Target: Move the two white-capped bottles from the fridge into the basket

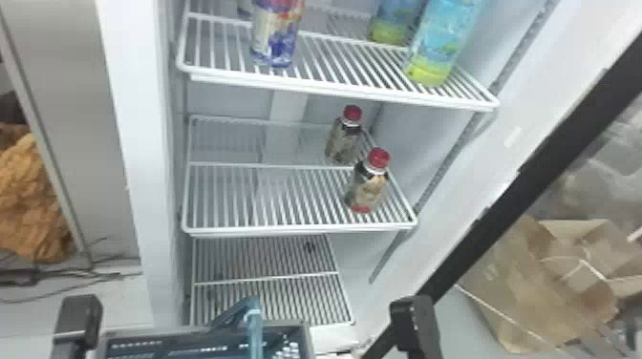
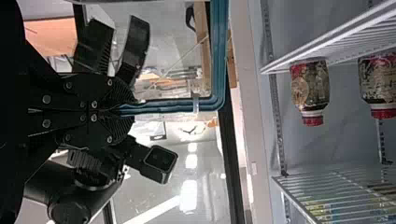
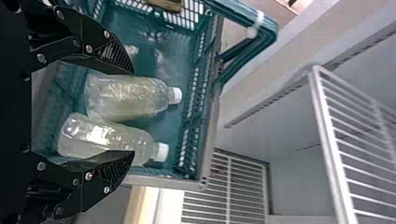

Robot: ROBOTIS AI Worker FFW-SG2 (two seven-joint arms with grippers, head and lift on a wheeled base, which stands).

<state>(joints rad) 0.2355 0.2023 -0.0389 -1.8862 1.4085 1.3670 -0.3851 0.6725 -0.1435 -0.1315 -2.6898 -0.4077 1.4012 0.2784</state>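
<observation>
Inside the basket point(image 3: 210, 135), its handle point(image 2: 163, 106) clasped by the left gripper point(image 2: 133, 110), one white-capped bottle point(image 3: 128, 96) and a second bottle point(image 3: 119, 140) are seen near the open right gripper point(image 3: 133, 112), probably weighty, slippery, slightly yielding, best grasped round the middle.

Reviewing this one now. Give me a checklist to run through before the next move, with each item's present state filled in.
1. Both white-capped bottles inside the basket: ok.
2. Left gripper holding the basket handle: ok, shut on it.
3. Right gripper opened: ok, fingers well apart over the basket.
4. Right fingers free of the bottles: cannot tell; one finger overlaps a bottle in the right wrist view, and contact is unclear.
5. Red-capped bottles on the fridge shelf: ok, both upright.
6. Fridge door closed: not ok, it stands open.
</observation>
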